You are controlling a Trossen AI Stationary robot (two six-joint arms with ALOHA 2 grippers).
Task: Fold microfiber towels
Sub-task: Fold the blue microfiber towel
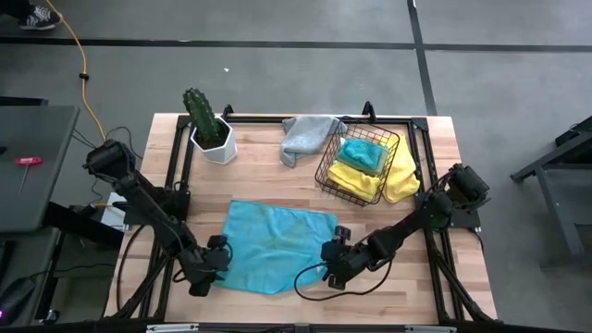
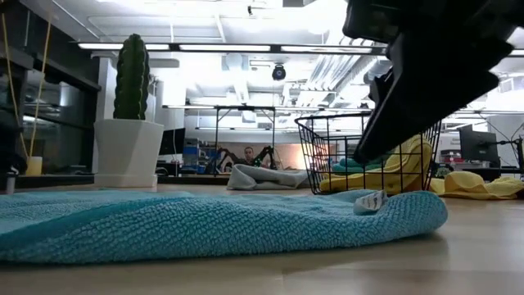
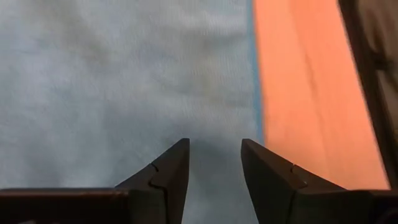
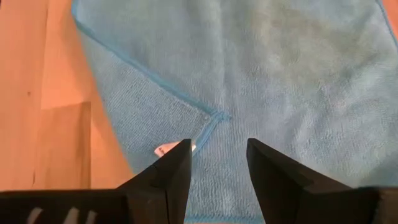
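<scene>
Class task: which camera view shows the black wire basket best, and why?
The high view: the whole black wire basket shows from above, with teal and yellow towels inside. The low view shows its side, partly behind an arm. Neither wrist view shows it.

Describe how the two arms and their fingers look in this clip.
Both the left arm and the right arm are dark, jointed links with black cables trailing near their bases. The left gripper and the right gripper each end in two matte black fingers tapering to blunt wedge tips, with a seam across each one.
</scene>
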